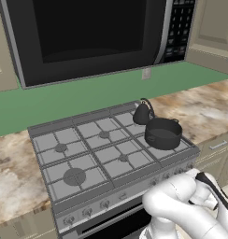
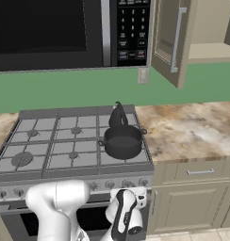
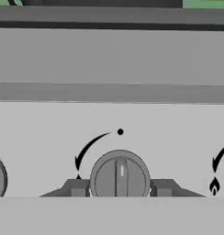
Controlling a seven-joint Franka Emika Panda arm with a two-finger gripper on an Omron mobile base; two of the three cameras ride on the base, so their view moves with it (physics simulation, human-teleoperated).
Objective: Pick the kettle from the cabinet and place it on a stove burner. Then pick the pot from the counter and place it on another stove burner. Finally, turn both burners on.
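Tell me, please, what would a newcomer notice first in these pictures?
First the silver gas range, with the black kettle and the wide dark pot standing close together on its right-hand burners. In the hand view, the gripper has its two fingertips on either side of a round grey knob on the range's front panel.

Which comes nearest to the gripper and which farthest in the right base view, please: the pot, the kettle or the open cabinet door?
Measured from the gripper, low at the range's front panel:
1. The pot, on the front right burner just above the knobs.
2. The kettle, directly behind the pot on the back right burner.
3. The cabinet door, high on the wall to the right, swung open.
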